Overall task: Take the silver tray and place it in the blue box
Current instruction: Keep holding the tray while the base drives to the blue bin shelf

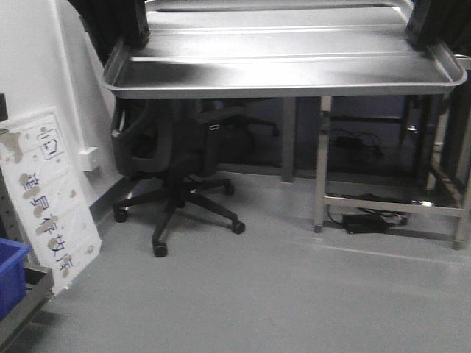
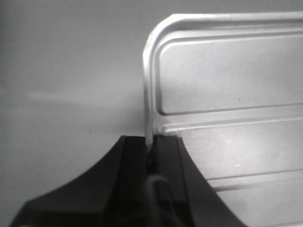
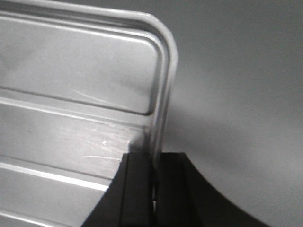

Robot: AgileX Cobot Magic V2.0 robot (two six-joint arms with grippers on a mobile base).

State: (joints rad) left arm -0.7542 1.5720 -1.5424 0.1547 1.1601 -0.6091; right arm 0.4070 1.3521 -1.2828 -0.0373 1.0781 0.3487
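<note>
Silver tray (image 1: 283, 66) is up in the air across the top of the front view, roughly level, base ridges running left-right, well above the floor (image 1: 294, 301). Left gripper (image 2: 150, 142) has its jaws pinched on the tray's left rim just below the rounded corner: nearly closed, only the rim's thickness between them. Right gripper (image 3: 155, 158) is the same on the opposite rim, jaws clamped on the rolled edge below that corner. Both wrist views show plain grey floor past the tray edge. Blue box (image 1: 11, 276) is only a corner at the lower-left edge of the front view, sitting on a grey metal ledge (image 1: 26, 298), low and well apart from the tray; can't see inside it. Also in view: black office chair (image 1: 176, 162) under the tray's left half, steel frame (image 1: 383, 202) on the right with a black power brick (image 1: 364, 222) on the floor by it, and a white sign board (image 1: 51, 198) leaning on the left wall.
</note>
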